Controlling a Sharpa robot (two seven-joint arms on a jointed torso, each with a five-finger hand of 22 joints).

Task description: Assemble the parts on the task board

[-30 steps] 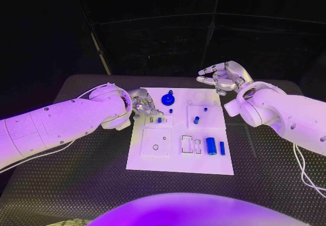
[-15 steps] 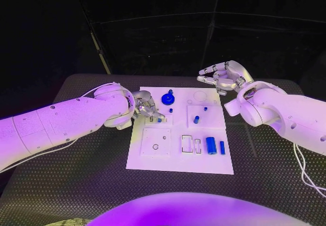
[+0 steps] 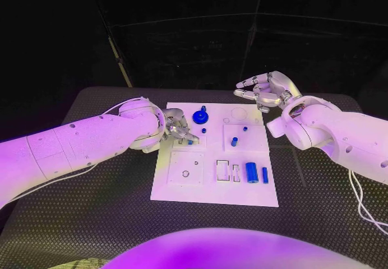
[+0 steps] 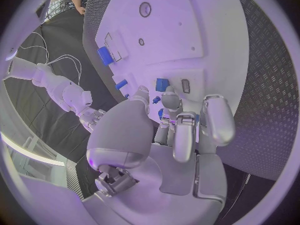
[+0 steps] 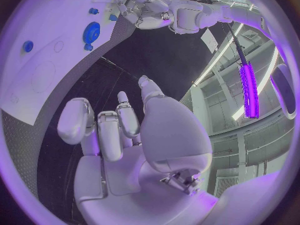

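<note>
The white task board [image 3: 212, 193] lies in the middle of the table. My left hand [image 3: 176, 130] hovers over its far left part, fingers half curled and pointing down, with nothing plainly between them. A small blue part [image 3: 190, 142] stands just beside the fingertips [image 4: 170, 99], next to a narrow slot [image 4: 185, 86]. A blue gear-like disc [image 3: 199, 117] and a small blue peg [image 3: 203, 131] sit just beyond. My right hand [image 3: 263, 91] is raised above the board's far right corner, holding nothing, its fingers [image 5: 103, 130] loosely bent.
Further parts lie on the board: a blue cylinder [image 3: 252, 172], a thin blue bar [image 3: 264, 176], two blue pegs [image 3: 234, 142], a square plate with a hole [image 3: 185, 170] and rectangular frames [image 3: 222, 171]. Black table [image 3: 97, 207] surrounds the board.
My left arm and hand have shifted only slightly right, still over the board's left part and close to the small blue part. The right hand has hardly moved.
</note>
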